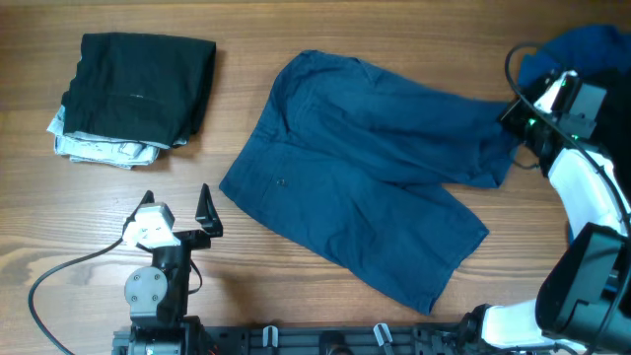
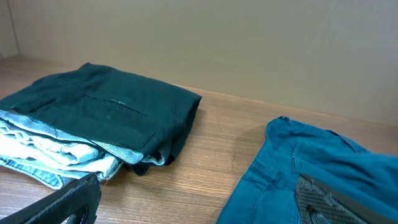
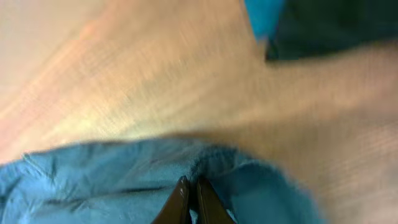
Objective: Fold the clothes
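Of the clothes, dark blue short trousers (image 1: 355, 177) lie spread flat mid-table, waistband to the upper left, legs to the right. My right gripper (image 1: 511, 123) is at the hem of the far leg. In the right wrist view its fingers (image 3: 189, 182) are pinched together on a bunched fold of that blue fabric (image 3: 93, 180). My left gripper (image 1: 176, 197) stands open near the front left, nothing between its fingers (image 2: 62, 202). The trousers' waist edge (image 2: 329, 174) lies just right of it.
A folded stack sits at the back left: a black garment (image 1: 138, 89) (image 2: 106, 112) on top of pale patterned cloth (image 1: 99, 148) (image 2: 43, 146). A royal blue garment (image 1: 592, 54) (image 3: 264, 15) lies at the back right corner behind the right arm.
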